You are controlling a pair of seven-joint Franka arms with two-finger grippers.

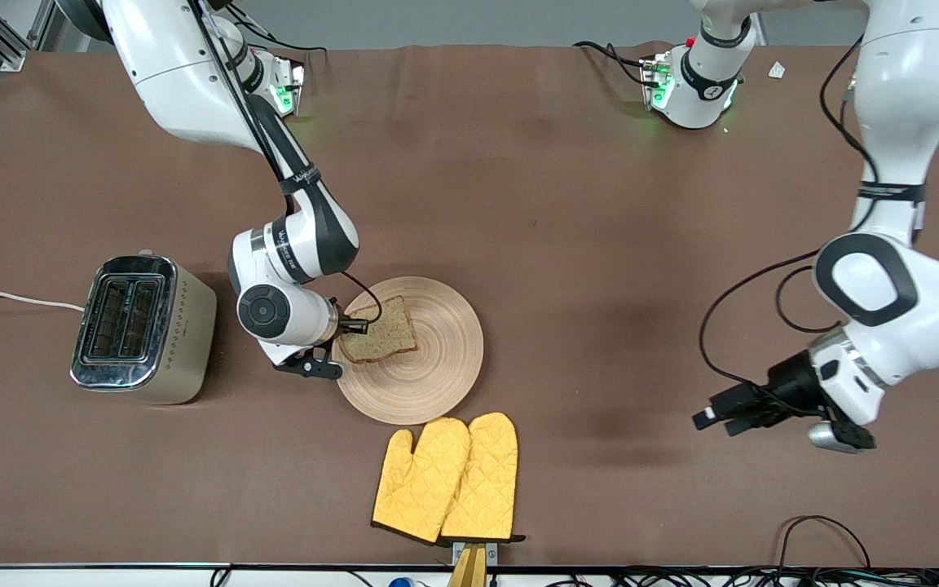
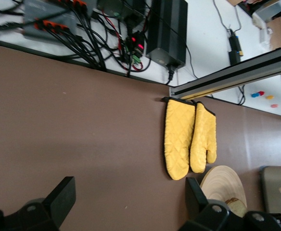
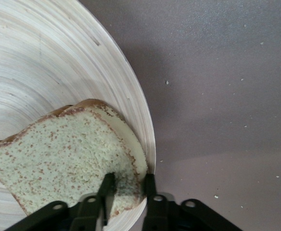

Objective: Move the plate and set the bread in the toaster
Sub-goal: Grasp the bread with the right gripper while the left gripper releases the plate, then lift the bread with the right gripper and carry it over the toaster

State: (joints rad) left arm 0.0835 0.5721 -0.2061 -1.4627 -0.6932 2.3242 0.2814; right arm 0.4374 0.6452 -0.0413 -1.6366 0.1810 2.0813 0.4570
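The bread [image 1: 380, 333] lies on the plate [image 1: 429, 383], at the plate's edge toward the right arm's end. My right gripper [image 1: 353, 328] is low at that edge, closing on the bread's crust. In the right wrist view one finger [image 3: 107, 185] lies on the bread [image 3: 68, 154] and the other stands by the rim of the plate [image 3: 44, 62], gripper [image 3: 128, 185]. The toaster [image 1: 143, 326] stands toward the right arm's end, slots up and empty. My left gripper [image 1: 710, 420] is open and empty over bare table at the left arm's end, also shown in its wrist view [image 2: 130, 187].
Two yellow oven mitts [image 1: 449, 477] lie nearer the front camera than the plate, at the table's front edge; the left wrist view shows them too [image 2: 188, 139]. The toaster's white cord [image 1: 13, 297] runs off the table's end.
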